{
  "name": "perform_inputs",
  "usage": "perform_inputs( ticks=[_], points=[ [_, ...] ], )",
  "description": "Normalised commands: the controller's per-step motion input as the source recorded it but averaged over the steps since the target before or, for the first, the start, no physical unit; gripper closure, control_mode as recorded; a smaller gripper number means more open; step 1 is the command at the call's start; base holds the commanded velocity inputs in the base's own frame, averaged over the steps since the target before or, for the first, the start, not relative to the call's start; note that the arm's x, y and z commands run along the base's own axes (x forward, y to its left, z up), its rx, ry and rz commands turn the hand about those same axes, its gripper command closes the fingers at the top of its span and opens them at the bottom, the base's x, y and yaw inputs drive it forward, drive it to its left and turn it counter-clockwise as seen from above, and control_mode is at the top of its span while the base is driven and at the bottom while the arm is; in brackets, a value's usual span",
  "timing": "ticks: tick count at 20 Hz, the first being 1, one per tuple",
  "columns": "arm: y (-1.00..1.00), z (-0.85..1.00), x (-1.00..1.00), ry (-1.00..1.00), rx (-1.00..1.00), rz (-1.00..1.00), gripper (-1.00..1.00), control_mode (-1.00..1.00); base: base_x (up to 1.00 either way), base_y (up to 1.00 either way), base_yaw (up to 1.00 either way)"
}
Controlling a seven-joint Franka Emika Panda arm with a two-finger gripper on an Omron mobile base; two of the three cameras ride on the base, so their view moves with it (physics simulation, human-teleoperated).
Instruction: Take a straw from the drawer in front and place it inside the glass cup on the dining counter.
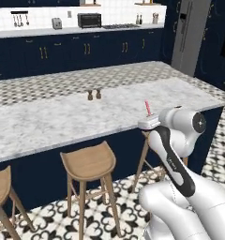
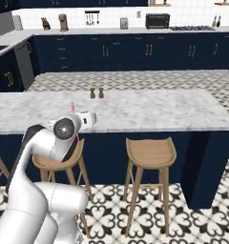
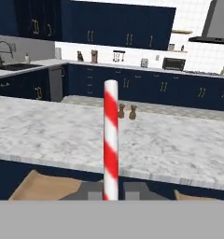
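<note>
Fingertips (image 3: 132, 189) of the gripper (image 3: 111, 191) pinch the straw (image 3: 111, 140), a thin rigid stick striped red and white, held upright at the near edge of the dining counter (image 3: 179, 149). Fetching looks done; delivery remains. Its veined marble top is smooth and flat. I cannot make out the clear glass cup.

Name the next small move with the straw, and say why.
Probably carry the straw forward over the dining counter. The gripper holds it upright at the near edge above the stools; the glass cup cannot be made out yet.
</note>
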Motion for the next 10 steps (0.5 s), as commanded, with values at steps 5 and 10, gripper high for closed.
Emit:
perform_inputs(
  ticks=[5, 10],
  points=[
    [0.00, 0.00, 0.00, 0.00, 0.00, 0.00, 1.00, 1.00, -0.52, 1.00, -0.14],
    [0.00, 0.00, 0.00, 0.00, 0.00, 0.00, 1.00, 1.00, -0.23, 1.00, 0.00]
  ],
)
